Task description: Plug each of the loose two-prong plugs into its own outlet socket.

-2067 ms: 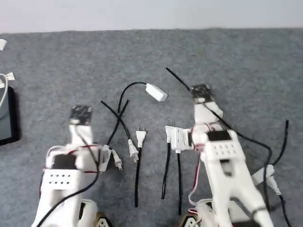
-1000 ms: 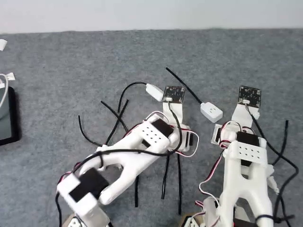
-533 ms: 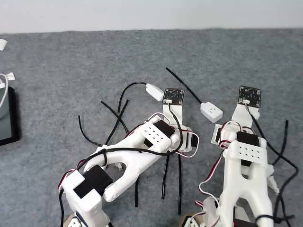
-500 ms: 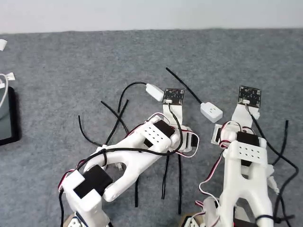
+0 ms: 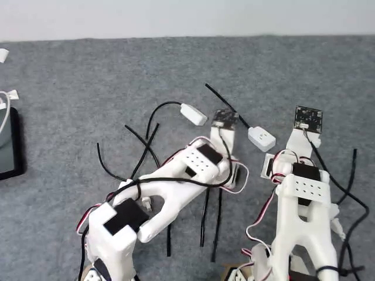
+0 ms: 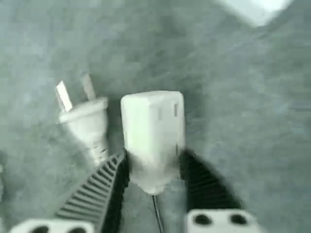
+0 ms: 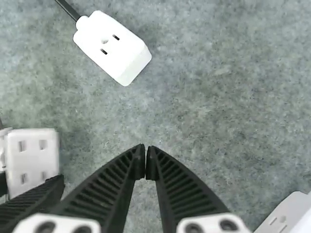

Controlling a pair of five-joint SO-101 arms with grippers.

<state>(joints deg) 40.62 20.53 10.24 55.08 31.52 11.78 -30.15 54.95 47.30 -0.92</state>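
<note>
My left gripper is closing on a white outlet socket block, whose two slots face away from the camera. A white two-prong plug lies on the carpet right beside the block, prongs pointing the same way. In the high view the left arm stretches diagonally to the table's middle and covers the block. My right gripper is shut on nothing, just above the carpet. A second white socket lies ahead of it, and the first block is beside it. A third socket lies farther back.
Black cords cross on the grey carpet left of centre, and two more run back under the left arm. Another white block with cords sits by the right arm's base. A dark flat device lies at the left edge.
Over two seconds the left arm swung from the left side to the middle and the right arm drew off to the right. In the last half second the left wrist edged right, dragging the cords.
</note>
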